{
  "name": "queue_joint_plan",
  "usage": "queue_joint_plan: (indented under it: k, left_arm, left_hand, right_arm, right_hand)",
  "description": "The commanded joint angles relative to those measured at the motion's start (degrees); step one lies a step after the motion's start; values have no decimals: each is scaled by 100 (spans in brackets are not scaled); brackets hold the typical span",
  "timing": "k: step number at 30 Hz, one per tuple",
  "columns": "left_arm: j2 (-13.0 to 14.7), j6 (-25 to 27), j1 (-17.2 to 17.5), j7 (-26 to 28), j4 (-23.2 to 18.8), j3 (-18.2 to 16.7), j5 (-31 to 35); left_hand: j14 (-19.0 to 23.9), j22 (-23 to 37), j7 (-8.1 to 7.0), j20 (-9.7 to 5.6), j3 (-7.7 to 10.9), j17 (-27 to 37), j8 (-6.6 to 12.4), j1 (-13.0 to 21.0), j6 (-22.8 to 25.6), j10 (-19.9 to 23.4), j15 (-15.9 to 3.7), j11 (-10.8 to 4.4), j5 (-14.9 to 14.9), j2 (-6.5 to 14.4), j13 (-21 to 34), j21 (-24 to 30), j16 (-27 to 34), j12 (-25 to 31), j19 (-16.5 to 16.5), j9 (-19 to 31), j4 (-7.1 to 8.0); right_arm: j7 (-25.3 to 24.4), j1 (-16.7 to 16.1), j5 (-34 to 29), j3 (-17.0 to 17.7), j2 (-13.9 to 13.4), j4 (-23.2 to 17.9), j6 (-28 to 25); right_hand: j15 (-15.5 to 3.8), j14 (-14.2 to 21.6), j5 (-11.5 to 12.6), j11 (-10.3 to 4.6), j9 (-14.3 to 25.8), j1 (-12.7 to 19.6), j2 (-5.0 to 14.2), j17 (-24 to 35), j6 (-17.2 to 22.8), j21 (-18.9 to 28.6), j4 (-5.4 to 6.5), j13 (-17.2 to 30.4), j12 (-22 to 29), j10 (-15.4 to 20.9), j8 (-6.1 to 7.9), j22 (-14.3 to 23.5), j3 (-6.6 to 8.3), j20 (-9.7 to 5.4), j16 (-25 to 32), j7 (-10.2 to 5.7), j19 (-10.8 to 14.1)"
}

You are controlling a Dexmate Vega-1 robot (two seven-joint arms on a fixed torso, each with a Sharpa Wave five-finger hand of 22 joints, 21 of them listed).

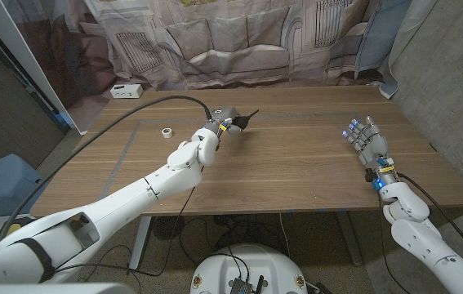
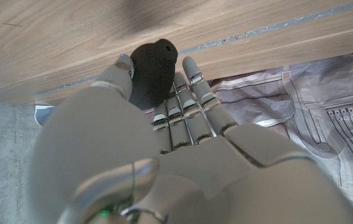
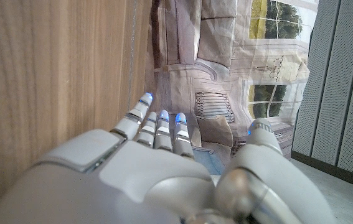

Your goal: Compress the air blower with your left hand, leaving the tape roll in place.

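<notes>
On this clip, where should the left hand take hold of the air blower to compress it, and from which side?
Grip the round black bulb of the air blower, not the thin nozzle pointing away to the right in the head view. Come from the robot's near-left side, as the left hand does here, fingers on one side and thumb on the other. The bulb is probably the only squeezable part.

No readable text, labels, brands or nos. anywhere: white box point(image 1: 127, 91) at far left of counter point(image 1: 296, 163) too small to tell.
</notes>
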Motion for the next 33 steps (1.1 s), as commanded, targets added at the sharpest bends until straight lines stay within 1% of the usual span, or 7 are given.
queue_joint_plan:
  k: [1,8,14,18,23,26,33]
  left_arm:
    - [-39,346,-39,-69,115,230,315]
    - [-57,468,25,-57,159,244,320]
    - [-58,515,125,93,178,154,221]
    - [-50,513,127,85,239,182,180]
    - [-71,500,75,27,329,269,164]
    - [-85,579,-2,-58,370,381,266]
    - [-88,673,-138,-206,437,522,407]
  left_hand:
    - [-12,14,-9,-26,13,0,33,-4,38,39,-8,-14,8,25,-7,-38,12,33,-5,3,-50]
    - [-19,14,-19,-27,12,-2,34,-13,41,45,-13,-25,9,28,-14,-45,12,37,-8,-3,-60]
    - [-42,14,-30,-33,0,-1,32,-19,39,24,-11,-19,6,15,-22,-68,12,29,-53,-9,-81]
    - [-60,14,-27,-23,-5,1,32,-24,39,30,-11,-31,5,16,-27,-76,11,32,-64,-12,-88]
    - [-78,14,-25,-5,-10,4,29,-30,32,26,-2,-34,5,22,-30,-97,12,33,-102,-17,-97]
    - [-85,14,-21,0,-10,2,26,-34,24,23,-2,-28,5,26,-32,-109,11,34,-126,-20,-103]
    - [-78,12,-36,12,-17,-3,37,-52,53,37,-11,-42,4,25,-40,-127,17,41,-148,-25,-110]
  right_arm:
    - [-18,-40,14,-6,9,0,-21]
    - [-39,-38,11,-29,-10,-22,-96]
    - [-108,-37,-25,-43,-13,-35,-123]
    - [-144,-52,-40,-41,-25,-68,-136]
    - [-170,-67,-44,-44,-47,-105,-175]
    - [-188,-78,-46,-41,-46,-115,-175]
    - [-188,-94,-36,-42,-35,-110,-172]
  right_hand:
    - [-7,25,-17,-1,18,-15,47,29,48,-8,-16,23,-11,17,14,19,-24,35,-24,16,0]
    - [1,19,-16,6,18,-14,50,29,40,-11,-16,23,-18,1,10,19,-25,35,-28,17,-9]
    - [-1,16,-16,7,18,-14,51,30,38,-11,-16,23,-18,-1,9,19,-26,37,-30,21,-11]
    - [3,10,-16,4,18,-14,53,31,36,-10,-15,23,-19,-3,9,19,-27,35,-32,18,-11]
    - [2,11,-16,8,18,-14,53,31,35,-10,-15,23,-16,5,8,19,-28,38,-33,17,-12]
    - [1,12,-16,7,18,-14,53,32,35,-11,-15,23,-19,-1,8,19,-29,38,-33,18,-14]
    - [0,12,-15,10,18,-14,55,32,35,-10,-14,23,-17,3,8,19,-30,38,-33,23,-13]
